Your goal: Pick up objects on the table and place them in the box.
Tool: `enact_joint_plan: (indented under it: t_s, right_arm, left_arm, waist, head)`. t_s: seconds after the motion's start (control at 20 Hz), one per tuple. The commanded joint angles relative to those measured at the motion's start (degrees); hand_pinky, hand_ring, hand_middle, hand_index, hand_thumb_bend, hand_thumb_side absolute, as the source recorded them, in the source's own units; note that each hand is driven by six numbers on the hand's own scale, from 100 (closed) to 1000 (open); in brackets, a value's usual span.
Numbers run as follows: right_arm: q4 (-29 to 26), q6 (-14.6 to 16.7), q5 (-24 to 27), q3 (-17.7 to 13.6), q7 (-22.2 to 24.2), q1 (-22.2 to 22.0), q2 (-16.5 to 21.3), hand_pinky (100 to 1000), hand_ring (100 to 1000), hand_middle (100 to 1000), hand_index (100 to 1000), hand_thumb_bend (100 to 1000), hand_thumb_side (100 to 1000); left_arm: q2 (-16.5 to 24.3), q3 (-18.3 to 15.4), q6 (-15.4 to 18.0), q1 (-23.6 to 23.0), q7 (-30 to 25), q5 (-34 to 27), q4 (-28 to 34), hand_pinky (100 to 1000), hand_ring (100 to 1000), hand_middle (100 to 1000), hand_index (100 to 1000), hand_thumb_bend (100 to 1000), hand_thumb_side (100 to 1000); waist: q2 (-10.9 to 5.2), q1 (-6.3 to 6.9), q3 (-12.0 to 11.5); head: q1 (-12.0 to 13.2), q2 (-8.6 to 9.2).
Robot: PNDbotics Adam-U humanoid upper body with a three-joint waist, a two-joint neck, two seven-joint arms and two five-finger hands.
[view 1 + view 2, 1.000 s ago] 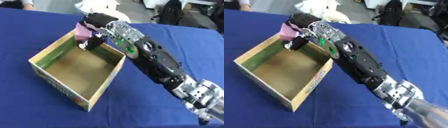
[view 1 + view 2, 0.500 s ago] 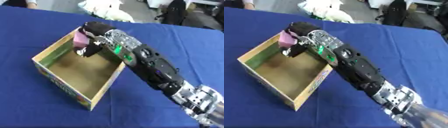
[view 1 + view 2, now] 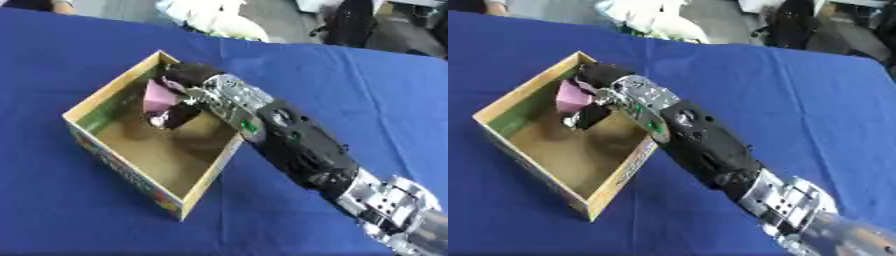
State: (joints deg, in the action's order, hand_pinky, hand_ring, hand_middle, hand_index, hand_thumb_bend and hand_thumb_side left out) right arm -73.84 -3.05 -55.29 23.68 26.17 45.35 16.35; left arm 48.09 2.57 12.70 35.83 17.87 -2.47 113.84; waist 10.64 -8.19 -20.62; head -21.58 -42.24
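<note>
Right hand [image 3: 188, 95] reaches down inside the open box [image 3: 109, 162] on the blue counter [image 3: 350, 80], fingers curled round a pink object [image 3: 159, 97], held above the box floor near the far wall.

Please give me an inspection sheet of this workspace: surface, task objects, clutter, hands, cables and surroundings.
Surface: table with blue cloth.
Task objects: open cardboard box; pink object held inside it, above the floor.
Clutter: nothing seen on the cloth.
Hands: right hand reaches into the box, fingers curled on the pink object; left hand not in view.
Cables: nothing seen.
Surroundings: white bundle and dark shapes beyond the far edge.
</note>
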Motion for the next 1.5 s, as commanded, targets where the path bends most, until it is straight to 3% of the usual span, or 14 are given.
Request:
enact_joint_plan:
  t_s: [0.05, 0.2, 0.25, 0.35, 0.5, 0.8, 1.0, 1.25, 1.5]
  right_arm:
    - [0.35, 1.85, -0.54, -0.41, 1.85, 0.75, 0.35, 877, 869, 761, 843, 100, 579]
    - [0.11, 4.16, -3.76, -0.40, 3.84, 0.83, 0.57, 951, 930, 819, 886, 104, 572]
    - [-0.21, 4.95, -5.16, -0.47, 4.38, 0.88, 0.66, 970, 948, 841, 902, 202, 593]
    - [-1.04, 6.42, -7.62, -0.70, 5.41, 0.94, 0.84, 989, 959, 859, 933, 299, 625]
    - [-1.79, 7.60, -9.99, -1.08, 6.63, 0.94, 1.10, 996, 963, 873, 964, 381, 644]
    - [-2.04, 8.06, -10.79, -1.90, 6.84, 0.76, 1.38, 996, 959, 871, 973, 423, 661]
    - [-2.49, 7.69, -10.79, -2.25, 6.75, 0.72, 1.70, 1000, 960, 873, 978, 592, 731]
    - [-2.83, 7.30, -10.04, -2.84, 6.58, 0.64, 2.09, 989, 951, 862, 971, 536, 724]
    - [-7.01, 5.81, -7.38, -4.74, 6.09, 1.04, 4.34, 981, 942, 848, 970, 475, 738]
  left_arm:
    - [0.77, -0.94, -0.21, 0.55, 0.03, 0.29, 0.75, 797, 844, 802, 732, 100, 658]
    - [0.61, -0.94, -0.35, 0.51, 0.00, 0.36, 0.75, 797, 844, 804, 731, 100, 658]
    - [0.57, -0.93, -0.40, 0.50, -0.01, 0.37, 0.75, 797, 844, 804, 731, 100, 659]
    - [0.55, -0.95, -0.46, 0.43, -0.01, 0.43, 0.75, 797, 844, 804, 731, 100, 658]
    - [0.54, -0.97, -0.56, 0.39, 0.02, 0.45, 0.75, 797, 843, 802, 732, 100, 657]
    - [0.52, -0.93, -0.61, 0.35, -0.03, 0.52, 0.75, 797, 843, 800, 732, 100, 656]
    - [0.57, -0.96, -0.69, 0.26, -0.10, 0.74, 0.75, 797, 843, 798, 732, 100, 654]
    - [0.54, -0.92, -0.86, 0.18, -0.23, 1.03, 0.75, 797, 844, 798, 731, 100, 653]
    - [0.78, -1.10, -1.05, -0.18, -0.11, 1.38, 0.75, 795, 843, 793, 733, 100, 651]
  waist:
    - [-0.61, 0.80, -0.10]
    - [-0.55, 0.84, -0.11]
    - [-0.55, 0.85, -0.10]
    - [-0.57, 0.89, -0.07]
    - [-0.67, 0.99, -0.02]
    - [-0.80, 1.20, 0.23]
    - [-0.84, 1.36, 0.33]
    - [-0.88, 1.44, 0.54]
    - [-1.05, 1.60, 0.88]
  head:
    - [-0.39, 0.41]
    - [-0.53, 0.41]
    - [-0.55, 0.40]
    - [-0.51, 0.43]
    - [-0.48, 0.46]
    - [-0.39, 0.70]
    - [-0.17, 0.85]
    - [-0.05, 1.02]
    - [0.33, 1.10]
